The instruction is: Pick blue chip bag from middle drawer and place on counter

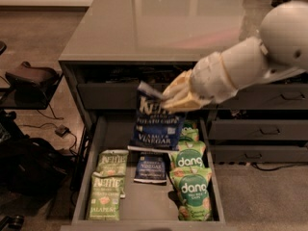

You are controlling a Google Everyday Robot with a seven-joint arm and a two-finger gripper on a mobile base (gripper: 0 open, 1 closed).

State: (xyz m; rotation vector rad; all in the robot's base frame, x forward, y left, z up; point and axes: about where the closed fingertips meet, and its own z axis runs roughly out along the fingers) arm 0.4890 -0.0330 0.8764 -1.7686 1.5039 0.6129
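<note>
I have my gripper (167, 96) clamped on the top edge of the blue chip bag (156, 129), which hangs upright over the back of the open drawer (92, 172). On the drawer floor lie a small navy bag (150, 168) in the middle, green bags (108, 186) left, and Dang bags (191, 177) right. The surface (159, 28) is above the drawer.
</note>
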